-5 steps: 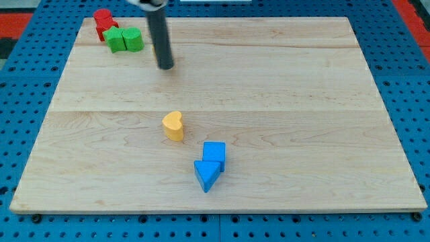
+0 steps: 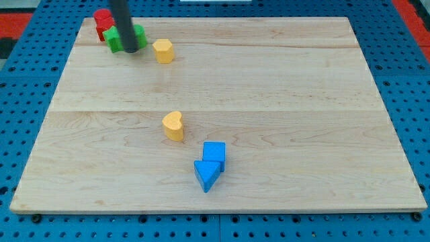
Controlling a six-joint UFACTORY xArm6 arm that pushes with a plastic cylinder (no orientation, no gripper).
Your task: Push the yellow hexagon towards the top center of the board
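The yellow hexagon (image 2: pixel 162 50) lies near the board's top left part. My tip (image 2: pixel 131 50) is just to its left, a small gap apart, in front of the green blocks (image 2: pixel 115 39). The rod partly hides the green blocks. A yellow heart-shaped block (image 2: pixel 173 125) sits near the middle of the board.
A red block (image 2: pixel 103 21) stands at the top left corner, touching the green blocks. A blue cube (image 2: pixel 214 152) and a blue triangular block (image 2: pixel 205 175) sit together below the middle. The wooden board (image 2: pixel 302 101) lies on a blue pegboard.
My rod has moved left, from right of the green blocks to in front of them. The yellow hexagon, hidden behind the rod before, now shows to the tip's right.
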